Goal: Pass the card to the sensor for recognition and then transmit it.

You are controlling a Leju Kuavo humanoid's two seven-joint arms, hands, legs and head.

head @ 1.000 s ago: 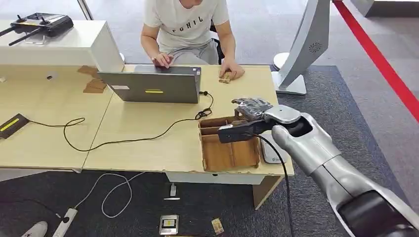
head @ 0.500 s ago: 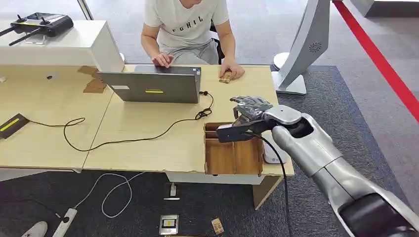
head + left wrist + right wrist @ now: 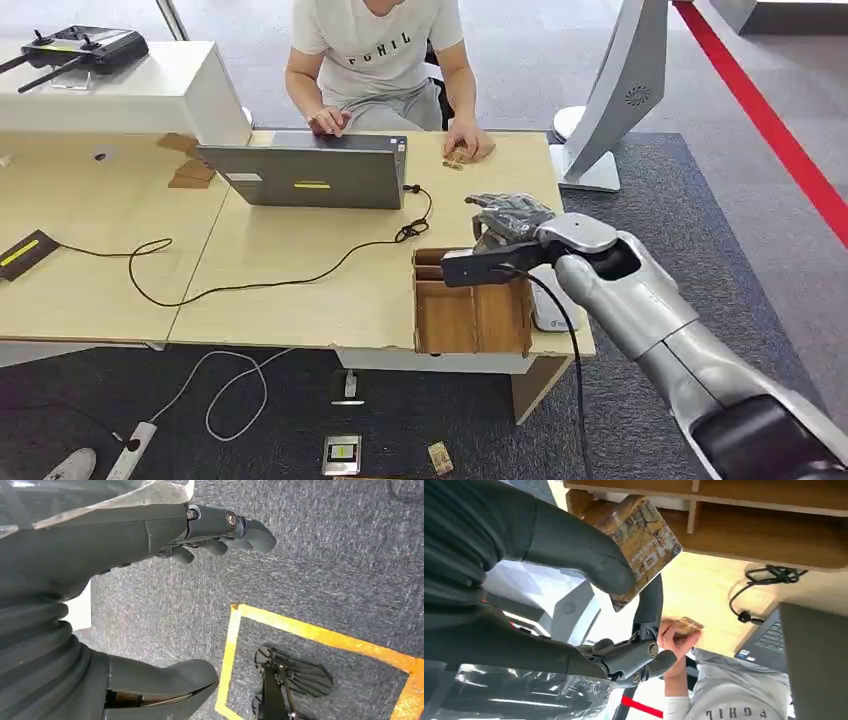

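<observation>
Care is called for in the carry: the card (image 3: 640, 544), pinched between thumb and a dark finger of the right hand (image 3: 508, 222), should be kept level and brought flat to the sensor, which cannot be identified with certainty. It is held just above the wooden tray (image 3: 470, 318) beneath the hand. A brown, yellowed print covers its face. The left hand (image 3: 210, 530) hangs over carpet, fingers apart, nothing held.

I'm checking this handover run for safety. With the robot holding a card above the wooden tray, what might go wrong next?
The right hand pinches the card near one edge between thumb and fingers, so it may slip and drop into the wooden tray. The forearm hangs low over the tray and might knock it. The person's hand rests on the table beyond, so a forward reach risks contact.
</observation>
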